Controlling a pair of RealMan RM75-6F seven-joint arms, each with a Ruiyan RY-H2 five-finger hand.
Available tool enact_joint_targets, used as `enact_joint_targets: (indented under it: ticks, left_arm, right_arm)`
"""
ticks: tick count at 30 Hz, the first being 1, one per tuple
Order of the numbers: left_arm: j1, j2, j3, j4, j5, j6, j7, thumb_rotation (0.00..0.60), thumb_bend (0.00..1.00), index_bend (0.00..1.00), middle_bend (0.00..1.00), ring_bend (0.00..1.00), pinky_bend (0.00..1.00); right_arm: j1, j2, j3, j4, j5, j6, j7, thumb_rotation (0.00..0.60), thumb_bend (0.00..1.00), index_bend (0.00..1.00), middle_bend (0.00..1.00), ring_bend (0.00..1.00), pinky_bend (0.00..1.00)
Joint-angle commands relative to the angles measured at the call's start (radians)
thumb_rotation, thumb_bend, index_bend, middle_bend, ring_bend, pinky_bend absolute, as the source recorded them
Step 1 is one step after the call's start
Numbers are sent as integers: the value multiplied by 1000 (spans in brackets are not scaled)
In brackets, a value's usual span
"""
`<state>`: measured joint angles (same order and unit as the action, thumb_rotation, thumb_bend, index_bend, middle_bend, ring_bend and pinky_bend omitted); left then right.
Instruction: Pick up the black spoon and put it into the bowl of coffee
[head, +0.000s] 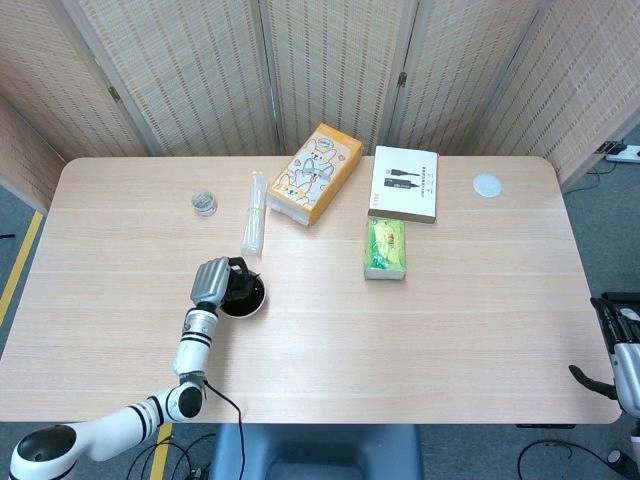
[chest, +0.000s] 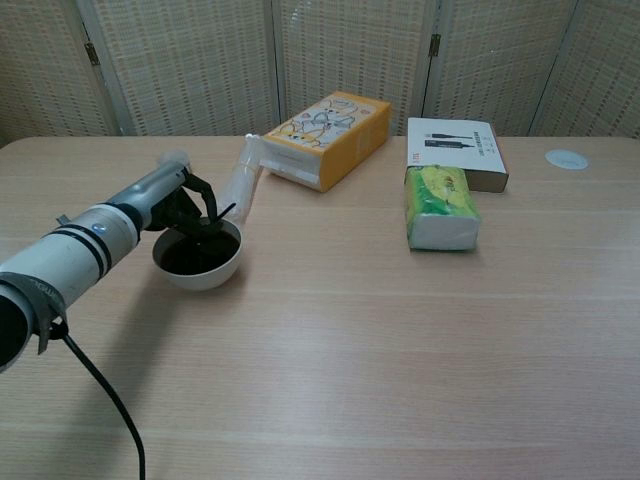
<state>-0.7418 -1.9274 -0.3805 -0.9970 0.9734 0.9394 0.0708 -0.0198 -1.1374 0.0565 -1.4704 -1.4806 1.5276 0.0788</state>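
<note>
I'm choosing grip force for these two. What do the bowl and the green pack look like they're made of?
The bowl: probably glazed ceramic or hard plastic, given its smooth white wall with a soft sheen and rigid rim; it holds dark liquid. The green pack: apparently a soft plastic-film wrap, probably tissues, as it is glossy and slightly wrinkled with rounded, pillowy edges.

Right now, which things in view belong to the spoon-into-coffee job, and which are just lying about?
Job: black spoon, bowl of coffee, left hand.
Lying about: orange tissue box, green tissue pack, white cable box, clear tube, small jar, white disc.
</note>
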Motion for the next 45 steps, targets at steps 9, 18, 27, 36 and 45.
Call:
enact_joint_targets:
  ticks: [9,18,27,36,45]
  left_arm:
    - [36,43,40,-102,8,12,23,600,426,685,1000,1000,995]
    - [10,18,37,-96,-1,4,55,600,426,686,1000,1000,994]
    - [-35,-33,5,7,-32,-11,81,600,426,688,1000,1000,954]
    - [-17,0,-5,-9,-36,-12,54,600,426,687,1000,1000,953]
    - [29,61,49,-100,-21,-12,68,600,426,684,1000,1000,954]
  right_arm:
    - [-1,7,2,-7,-2,5,-1,600,50,66,113,221,220]
    - [-11,11,0,-8,0,16,3,600,50,66,114,221,220]
    - [-17,14,0,-10,3,21,5,600,49,66,114,221,220]
    - [-16,13,1,-9,3,18,6,600,50,66,113,226,220]
    - [-16,14,1,-10,-1,19,6,600,50,62,113,231,220]
